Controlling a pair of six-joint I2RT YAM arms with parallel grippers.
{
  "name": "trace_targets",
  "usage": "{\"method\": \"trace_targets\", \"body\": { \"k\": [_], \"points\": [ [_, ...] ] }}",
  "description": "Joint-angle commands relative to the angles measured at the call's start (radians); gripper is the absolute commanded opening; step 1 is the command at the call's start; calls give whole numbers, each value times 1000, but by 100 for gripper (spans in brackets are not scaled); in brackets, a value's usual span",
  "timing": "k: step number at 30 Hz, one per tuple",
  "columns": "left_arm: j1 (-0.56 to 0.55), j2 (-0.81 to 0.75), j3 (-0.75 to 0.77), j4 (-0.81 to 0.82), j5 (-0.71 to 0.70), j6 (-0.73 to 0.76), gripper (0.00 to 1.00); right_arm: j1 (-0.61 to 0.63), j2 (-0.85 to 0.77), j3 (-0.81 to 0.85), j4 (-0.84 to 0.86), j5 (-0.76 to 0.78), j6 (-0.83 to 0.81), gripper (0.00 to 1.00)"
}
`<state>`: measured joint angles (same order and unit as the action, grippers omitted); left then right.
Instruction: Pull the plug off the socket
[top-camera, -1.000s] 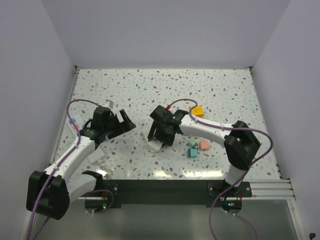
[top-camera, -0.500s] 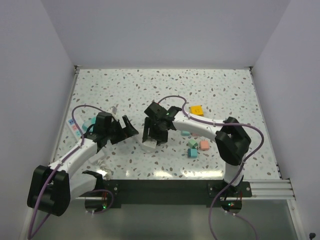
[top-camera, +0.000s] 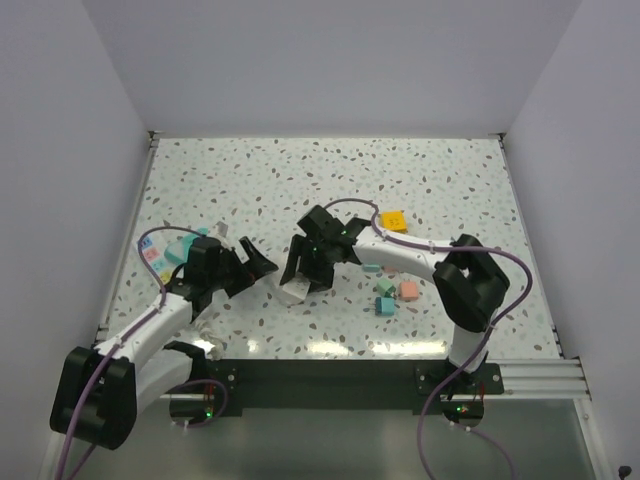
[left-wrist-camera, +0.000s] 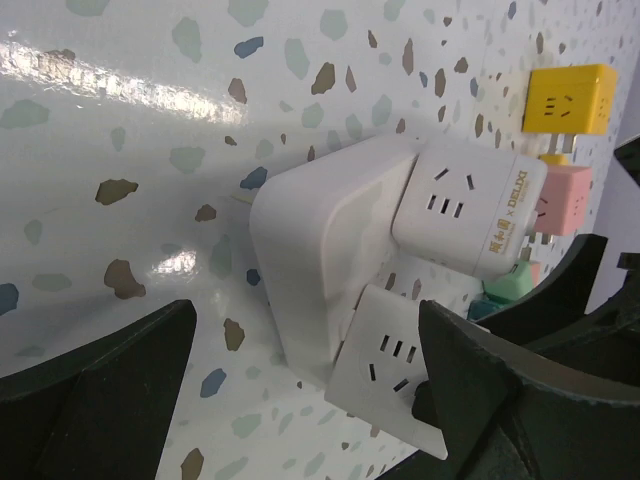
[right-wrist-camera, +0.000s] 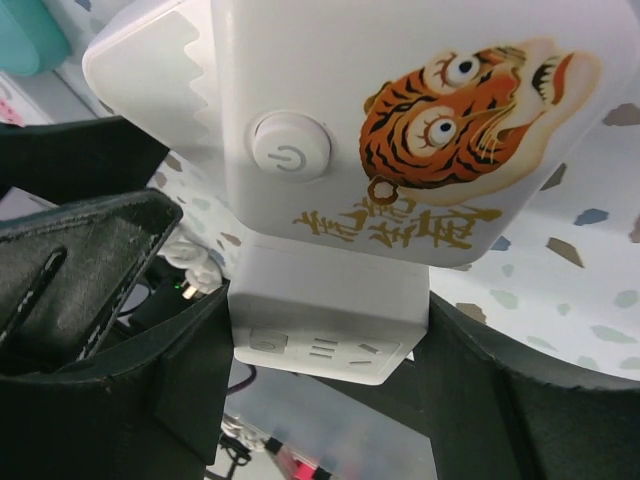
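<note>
Pale lilac walls (top-camera: 60, 150) close in a white tabletop flecked with terrazzo chips (top-camera: 440, 180). At left, the left gripper (top-camera: 253, 263) hangs with its fingers spread wide, holding nothing, just beside the white rounded socket block (left-wrist-camera: 320, 250) near the table's middle. The right gripper (top-camera: 303, 280) clamps a small white square plug (right-wrist-camera: 325, 315) seated in that block. Farther right lie a yellow cube (top-camera: 392, 219) and a pink cube (top-camera: 407, 291).

From up top, the socket (top-camera: 290, 293) is mostly covered by the right gripper (top-camera: 303, 280), and the plug can't be made out there. On the left wrist view, a teal block (left-wrist-camera: 508, 283) is half buried behind the right gripper.
</note>
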<state>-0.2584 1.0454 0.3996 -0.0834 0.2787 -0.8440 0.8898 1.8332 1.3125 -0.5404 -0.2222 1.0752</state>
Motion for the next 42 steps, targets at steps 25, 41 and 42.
{"method": "trace_targets", "body": {
  "k": [25,41,42],
  "points": [
    [-76,1,-154,359,-122,13,32,5,-34,-90,283,-181,209,2],
    [-136,-90,-81,315,-151,-78,0,49,-23,-93,146,-23,178,72],
    [-137,-90,-76,312,-154,-79,0,60,-3,-88,135,-25,178,72]
  ]
}}
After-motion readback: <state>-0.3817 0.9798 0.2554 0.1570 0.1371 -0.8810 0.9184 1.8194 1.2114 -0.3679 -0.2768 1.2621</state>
